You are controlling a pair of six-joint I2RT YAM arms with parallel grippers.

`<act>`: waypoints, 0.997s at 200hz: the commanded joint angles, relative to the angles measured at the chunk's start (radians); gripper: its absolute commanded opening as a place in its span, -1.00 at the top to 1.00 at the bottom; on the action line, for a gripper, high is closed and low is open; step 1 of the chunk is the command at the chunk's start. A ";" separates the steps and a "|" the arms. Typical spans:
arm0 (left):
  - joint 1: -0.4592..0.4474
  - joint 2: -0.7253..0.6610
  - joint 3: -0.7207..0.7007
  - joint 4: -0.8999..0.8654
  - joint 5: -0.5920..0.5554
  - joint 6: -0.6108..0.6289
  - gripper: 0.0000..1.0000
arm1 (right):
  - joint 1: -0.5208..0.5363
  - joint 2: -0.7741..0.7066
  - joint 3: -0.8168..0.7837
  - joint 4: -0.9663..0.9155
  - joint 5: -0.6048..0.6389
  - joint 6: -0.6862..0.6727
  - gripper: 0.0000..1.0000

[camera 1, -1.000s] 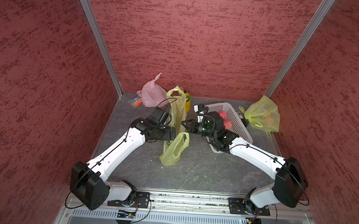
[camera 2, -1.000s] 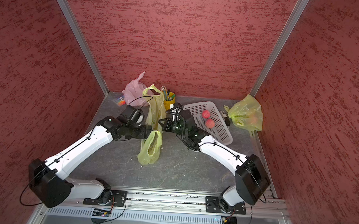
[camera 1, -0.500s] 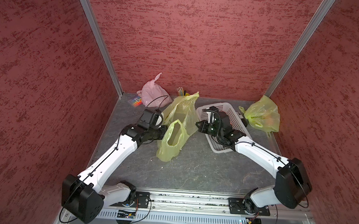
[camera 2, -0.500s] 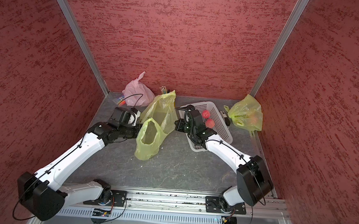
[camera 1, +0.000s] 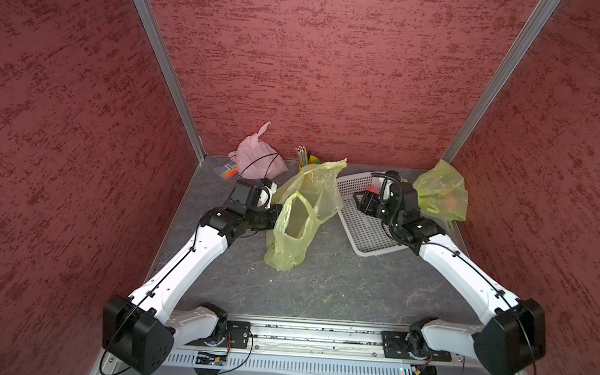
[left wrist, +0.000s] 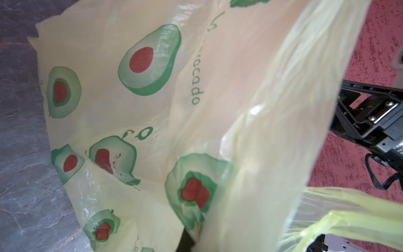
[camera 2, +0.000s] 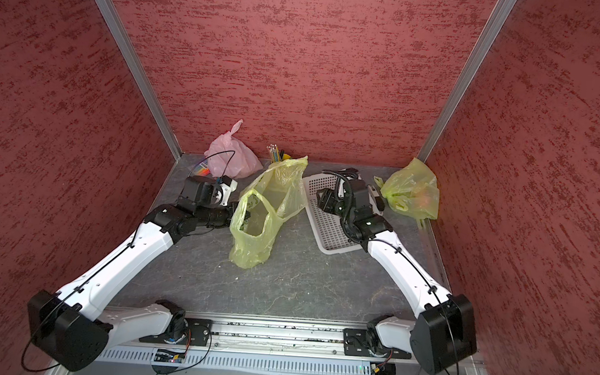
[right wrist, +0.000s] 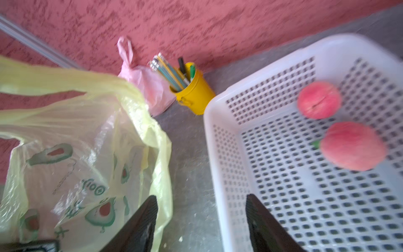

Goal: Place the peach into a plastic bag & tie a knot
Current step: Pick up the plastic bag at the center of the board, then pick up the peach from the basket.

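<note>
The yellow-green plastic bag (camera 1: 300, 213) (camera 2: 265, 211) with avocado print stands near the table's middle, its mouth gaping upward. My left gripper (camera 1: 277, 212) (camera 2: 239, 215) is shut on the bag's left edge. The bag (left wrist: 152, 109) fills the left wrist view and hides most of the left gripper (left wrist: 192, 237). My right gripper (right wrist: 201, 209) (camera 1: 362, 203) is open and empty, high above the left side of the white basket (right wrist: 220, 152) (camera 1: 363, 231). Two pink peaches (right wrist: 319, 100) (right wrist: 352, 146) lie in the basket beyond its fingertips. Only one peach (camera 1: 373, 190) shows in a top view.
A tied pink bag (camera 1: 257, 157) and a yellow pencil cup (right wrist: 193, 93) stand against the back wall. A knotted yellow bag (camera 1: 441, 193) with something reddish inside sits at the back right corner. Red walls enclose three sides.
My left gripper closed on the bag's edge and rose a little. My right gripper let go of the bag, opened and swung right over the basket.
</note>
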 commanded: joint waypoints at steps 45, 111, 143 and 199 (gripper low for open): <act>0.012 0.031 -0.044 0.142 0.119 0.001 1.00 | -0.137 0.318 0.098 -0.084 0.205 -0.059 -0.71; 0.023 0.028 -0.105 0.206 0.165 -0.015 1.00 | -0.154 0.603 0.293 -0.114 0.306 -0.062 -0.98; 0.030 0.019 -0.131 0.220 0.177 -0.019 1.00 | -0.157 0.691 0.361 -0.147 0.321 -0.061 -0.98; 0.041 -0.001 -0.145 0.234 0.189 -0.031 1.00 | -0.157 0.716 0.334 -0.107 0.293 -0.051 -0.85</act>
